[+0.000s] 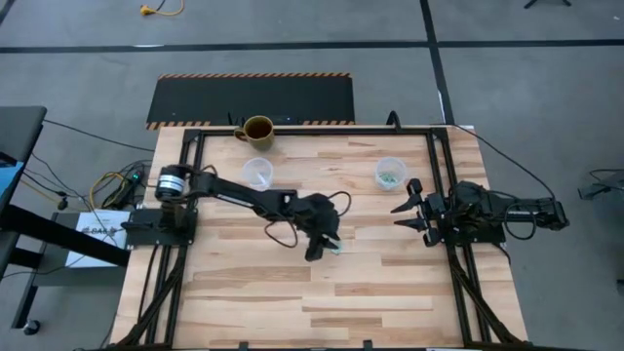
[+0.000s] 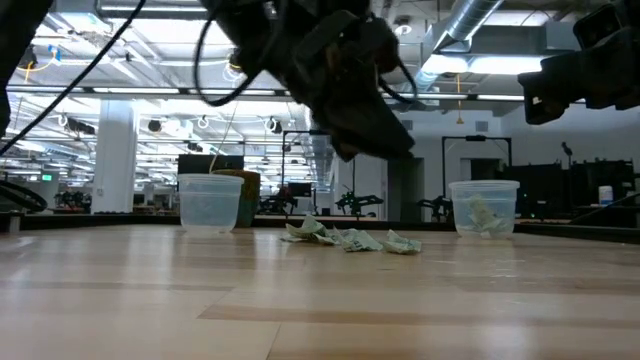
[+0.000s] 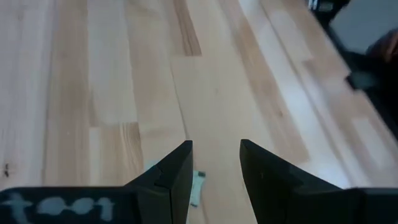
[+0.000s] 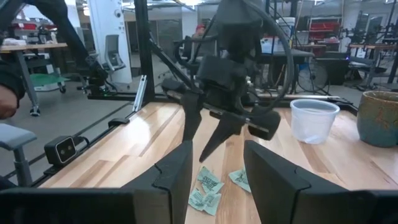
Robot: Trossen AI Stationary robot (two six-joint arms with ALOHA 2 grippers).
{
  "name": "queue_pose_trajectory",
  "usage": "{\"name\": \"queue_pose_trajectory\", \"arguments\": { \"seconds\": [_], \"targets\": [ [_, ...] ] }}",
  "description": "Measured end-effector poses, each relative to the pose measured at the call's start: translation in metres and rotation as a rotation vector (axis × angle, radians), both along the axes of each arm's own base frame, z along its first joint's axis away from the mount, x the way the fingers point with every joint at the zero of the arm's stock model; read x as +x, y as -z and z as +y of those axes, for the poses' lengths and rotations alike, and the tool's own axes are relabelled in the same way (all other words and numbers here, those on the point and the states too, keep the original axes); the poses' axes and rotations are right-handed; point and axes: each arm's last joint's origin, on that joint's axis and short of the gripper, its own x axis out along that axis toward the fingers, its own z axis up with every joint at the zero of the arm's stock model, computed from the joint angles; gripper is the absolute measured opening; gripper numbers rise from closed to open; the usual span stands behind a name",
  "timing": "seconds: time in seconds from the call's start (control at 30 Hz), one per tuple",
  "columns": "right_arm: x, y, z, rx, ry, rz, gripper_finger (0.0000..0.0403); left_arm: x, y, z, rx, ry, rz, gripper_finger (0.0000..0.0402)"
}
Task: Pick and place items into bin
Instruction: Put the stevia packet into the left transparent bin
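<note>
Several small light-green and white crinkly items [image 2: 350, 239] lie in a loose cluster on the wooden table's middle, also seen in the right wrist view [image 4: 208, 185]. My left gripper [image 1: 318, 250] hovers open just above them, slanting down, touching nothing [image 4: 204, 138]. In its own wrist view its fingers frame bare wood [image 3: 216, 174], with one item [image 3: 198, 185] beside a finger. A clear cup-like bin [image 1: 390, 174] at the far right holds similar pieces. My right gripper [image 1: 405, 205] waits open at the table's right edge [image 4: 214, 171].
A second clear cup [image 1: 257, 173] stands empty at the far left of centre. A brown mug [image 1: 257, 129] sits at the far edge behind it. Black frame rails [image 1: 437, 175] run along both sides of the table. Bare wood [image 1: 292, 302] lies toward the near edge.
</note>
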Motion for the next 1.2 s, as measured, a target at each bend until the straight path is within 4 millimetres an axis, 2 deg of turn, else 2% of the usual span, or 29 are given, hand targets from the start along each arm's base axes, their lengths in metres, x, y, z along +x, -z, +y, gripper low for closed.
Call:
{"name": "queue_pose_trajectory", "arguments": {
  "seconds": [0.27, 0.37, 0.53, 0.83, 1.2],
  "targets": [
    [0.000, 0.000, 0.000, 0.000, 0.000, 0.000, 0.0135, 0.029, 0.005, -0.001, 0.115, 0.111, 0.161, 0.0121],
    [0.000, 0.000, 0.000, 0.000, 0.000, 0.000, 0.0135, 0.034, 0.005, -0.002, 0.131, 0.146, 0.195, 0.0121],
    [0.000, 0.000, 0.000, 0.000, 0.000, 0.000, 0.0133, 0.034, 0.003, 0.000, 0.222, 0.180, 0.183, 0.0121],
    [0.000, 0.000, 0.000, 0.000, 0.000, 0.000, 0.0137, 0.031, 0.006, 0.017, 0.373, 0.219, 0.200, 0.0121],
    [0.000, 0.000, 0.000, 0.000, 0.000, 0.000, 0.0137, 0.034, 0.004, 0.006, 0.511, 0.435, 0.076, 0.0121]
  ]
}}
